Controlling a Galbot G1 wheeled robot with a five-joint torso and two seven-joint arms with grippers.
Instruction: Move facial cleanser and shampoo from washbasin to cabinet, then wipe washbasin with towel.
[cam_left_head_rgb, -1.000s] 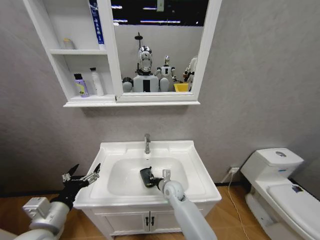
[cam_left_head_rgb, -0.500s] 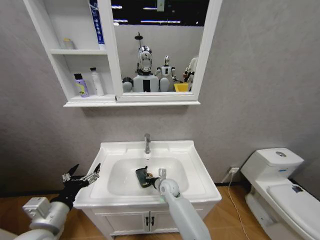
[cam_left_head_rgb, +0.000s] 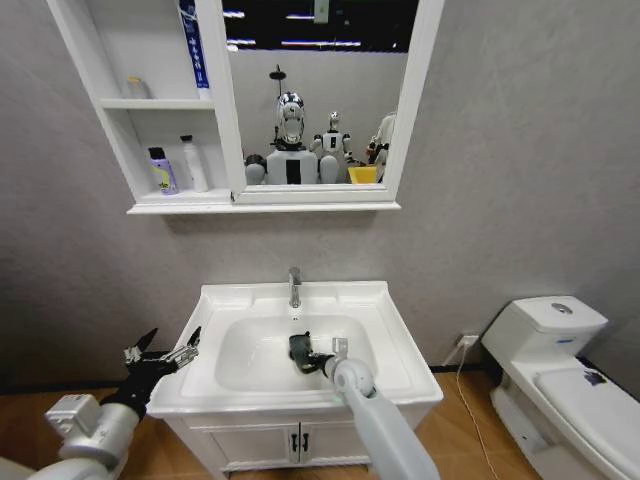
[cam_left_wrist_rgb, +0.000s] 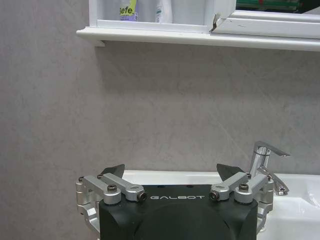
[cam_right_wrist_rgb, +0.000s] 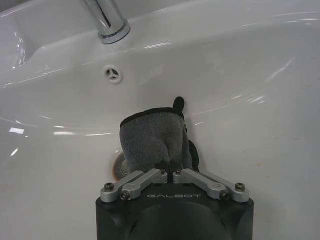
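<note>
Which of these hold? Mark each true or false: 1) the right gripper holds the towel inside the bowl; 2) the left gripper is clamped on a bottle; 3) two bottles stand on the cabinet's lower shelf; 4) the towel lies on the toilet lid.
1) True: the right gripper is shut on the towel in the washbasin bowl.
2) False: the left gripper is open, holding nothing, left of the basin.
3) True: bottles stand in the cabinet.
4) False: it is in the bowl.

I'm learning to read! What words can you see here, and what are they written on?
"GALBOT": on the left gripper, which waits open beside the washbasin.
"GALBOT": on the right gripper, holding the towel in the bowl.
"efe": part of a word on the purple bottle.
Blue tube: print too small to read.
</note>
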